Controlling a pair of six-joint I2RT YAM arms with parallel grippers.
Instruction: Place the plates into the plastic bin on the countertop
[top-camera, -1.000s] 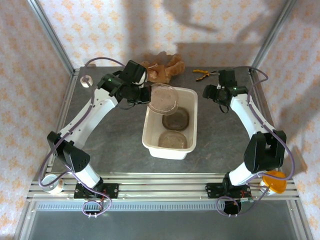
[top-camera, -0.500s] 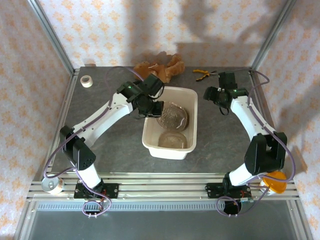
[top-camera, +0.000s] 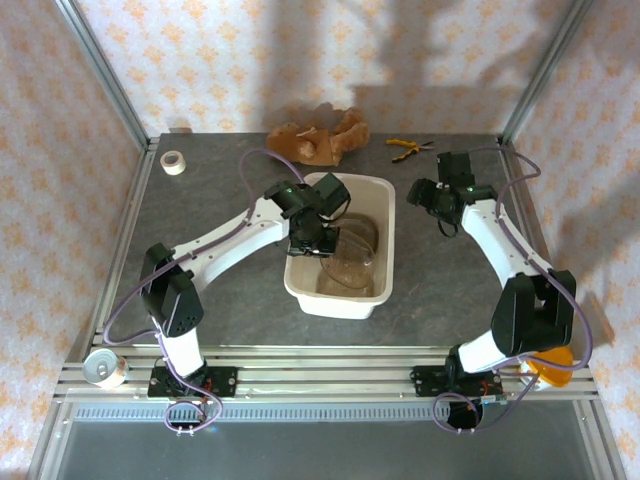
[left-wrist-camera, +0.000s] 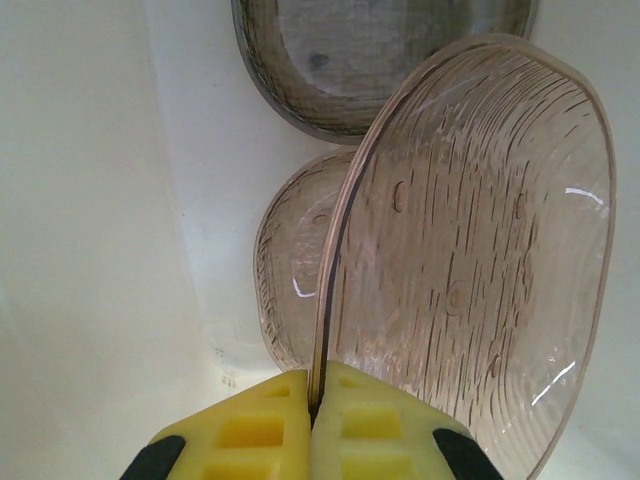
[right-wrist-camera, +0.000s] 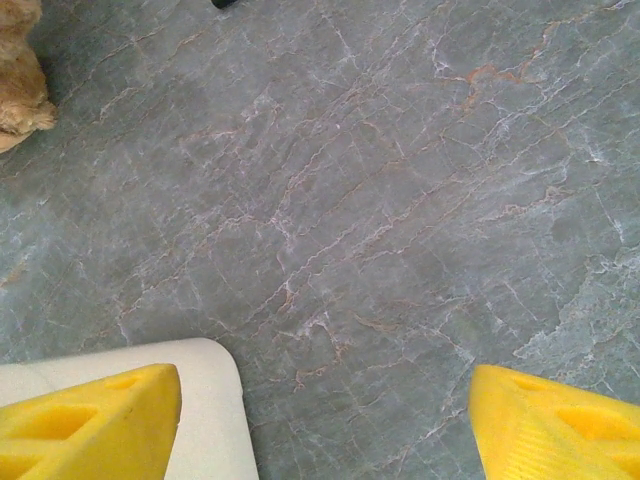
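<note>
Hanging inside the plastic bin (top-camera: 336, 301), left tool (left-wrist-camera: 313, 386) pinches a plate (left-wrist-camera: 480, 250); right tool (right-wrist-camera: 325, 420) stands spread, seemingly empty.

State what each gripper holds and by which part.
Left gripper: thin transparent brown-tinted plate, pinched at its rim between the yellow fingers. Right gripper: open, nothing held.

**A robot lab cell dressed as a home**

A left arm (top-camera: 225, 240) and a right arm (top-camera: 500, 235) are bolted to aluminium rails (top-camera: 330, 372) at the near edge of a dark stone-look worktop (top-camera: 440, 280). Aluminium posts (top-camera: 105, 80) frame the cell, and flat floral wallpaper panels (top-camera: 250, 60) serve as walls. A plush toy (top-camera: 315, 135), pliers (top-camera: 405, 148) and a tape roll (top-camera: 173, 162) lie about like test props.
</note>
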